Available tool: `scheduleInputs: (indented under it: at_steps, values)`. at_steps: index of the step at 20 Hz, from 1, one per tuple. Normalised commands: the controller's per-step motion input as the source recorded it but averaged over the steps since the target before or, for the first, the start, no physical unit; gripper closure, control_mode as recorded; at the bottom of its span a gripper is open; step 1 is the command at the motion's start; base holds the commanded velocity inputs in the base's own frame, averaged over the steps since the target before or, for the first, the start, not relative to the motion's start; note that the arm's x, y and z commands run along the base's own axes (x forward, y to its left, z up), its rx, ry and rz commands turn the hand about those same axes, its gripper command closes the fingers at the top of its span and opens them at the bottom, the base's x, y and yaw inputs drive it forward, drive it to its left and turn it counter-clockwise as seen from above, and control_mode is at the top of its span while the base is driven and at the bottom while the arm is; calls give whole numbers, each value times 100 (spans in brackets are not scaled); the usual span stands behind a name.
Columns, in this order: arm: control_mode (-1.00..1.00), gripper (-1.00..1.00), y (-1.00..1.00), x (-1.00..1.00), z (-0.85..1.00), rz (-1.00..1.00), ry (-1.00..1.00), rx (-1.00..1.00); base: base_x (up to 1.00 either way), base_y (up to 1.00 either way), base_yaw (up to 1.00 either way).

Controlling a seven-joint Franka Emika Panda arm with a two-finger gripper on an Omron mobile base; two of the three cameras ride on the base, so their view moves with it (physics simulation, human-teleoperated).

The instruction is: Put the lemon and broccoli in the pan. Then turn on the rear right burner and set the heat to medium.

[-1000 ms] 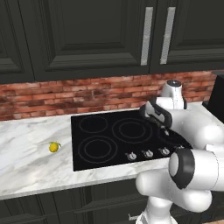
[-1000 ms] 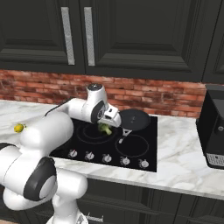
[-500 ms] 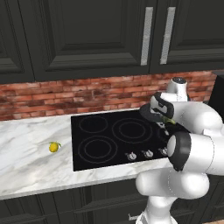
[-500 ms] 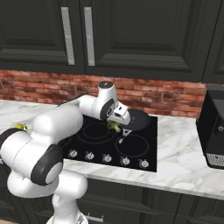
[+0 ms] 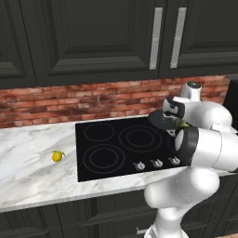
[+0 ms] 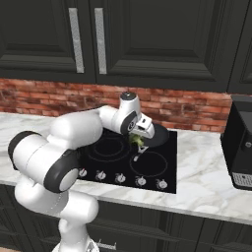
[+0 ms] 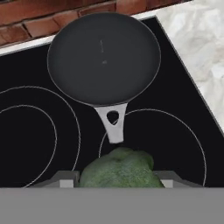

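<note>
STEP: broccoli [image 7: 117,168] carry to pan [image 7: 103,58]; gripper [image 6: 138,143] clenched on broccoli | NEXT: advance over pan bowl, then release; lemon [image 5: 56,156] remains on counter

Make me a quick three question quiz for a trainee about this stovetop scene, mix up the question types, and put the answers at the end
1. True or false: the pan already has food in it.
2. What is the hand carrying? A) the lemon B) the broccoli C) nothing
3. Fill in: the lemon lies on the marble counter to the ____ of the cooktop, seen from the left base view.

Key
1. False: the pan is empty.
2. B: the broccoli sits between the fingers, short of the pan.
3. left
</note>
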Motion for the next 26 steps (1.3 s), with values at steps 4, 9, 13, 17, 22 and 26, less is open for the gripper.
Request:
scheduleInputs:
  at_steps: [4,9,13,17,22,26]
  values:
    - [-100,100,-16,36,-22,0,-4,0,0,0,0]
    - [-100,100,-17,46,-12,1,-8,0,0,0,0]
    - [-100,100,-8,42,0,2,-7,0,0,0,0]
    - [-100,100,-8,36,0,0,-4,0,0,0,0]
    - [-100,100,-5,28,-6,0,0,0,0,0,0]
    - [-100,100,-1,20,-16,0,0,0,0,0,0]
